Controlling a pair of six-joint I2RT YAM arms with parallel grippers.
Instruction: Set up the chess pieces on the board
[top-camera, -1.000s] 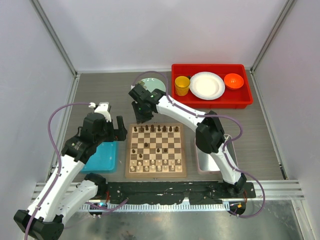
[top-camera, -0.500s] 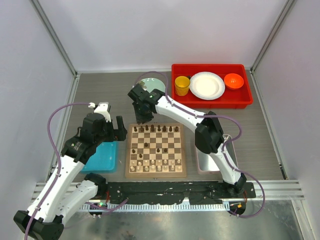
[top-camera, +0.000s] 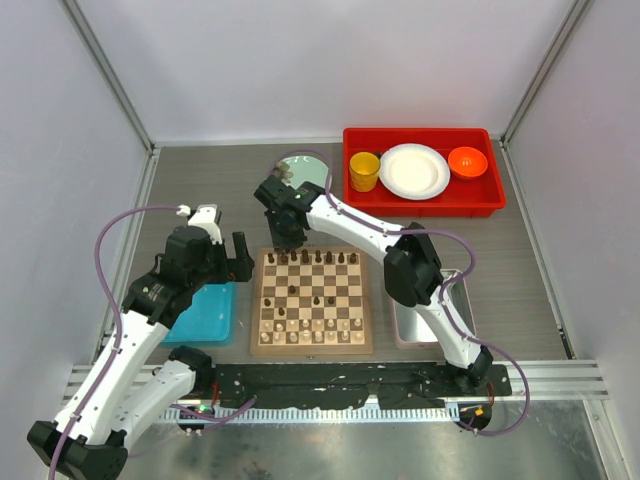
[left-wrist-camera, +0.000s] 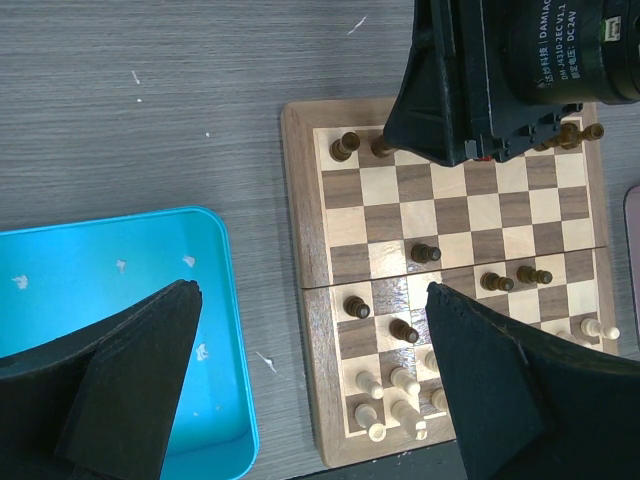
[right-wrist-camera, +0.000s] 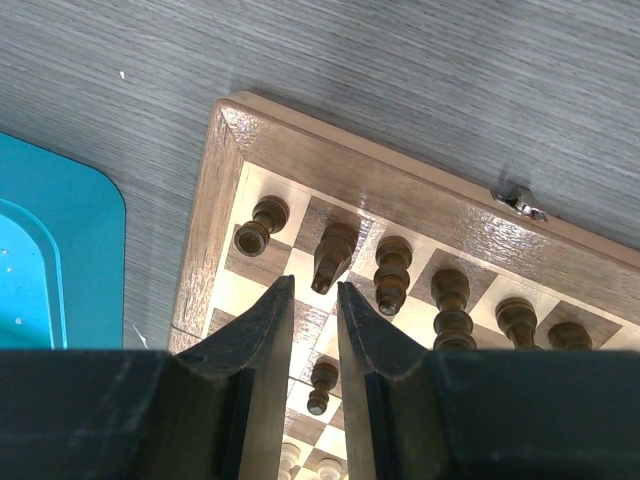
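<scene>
While the right jaws hung over the far-left corner of the board (right-wrist-camera: 400, 195), they stood nearly together, only a thin slit betw. them. Head of one dark piece (right-wrist-camera: 333, 255) sat right at the tips, 2nd square of the back row. Couldn't tell if pinched or just clear.

Left jaws wide open, empty, over the strip betw. blue tray (left-wrist-camera: 120, 300) and board.

Judgement: step = seating that back-row piece. To do it well:
- keep wrist vertical, centre piece on its square
- open only a little so neighbours either side aren't knocked
- lift straight up

Several dark pieces (left-wrist-camera: 425, 252) stood mid-board, prob. next. Pale pieces (left-wrist-camera: 385, 385) stood in the near rows.

Table (right-wrist-camera: 420, 70): grey wood-grain, matte, few white specks. Room: white walls (top-camera: 330, 70), metal corner posts. Red tray (top-camera: 420, 207) w/ dishes far right.
</scene>
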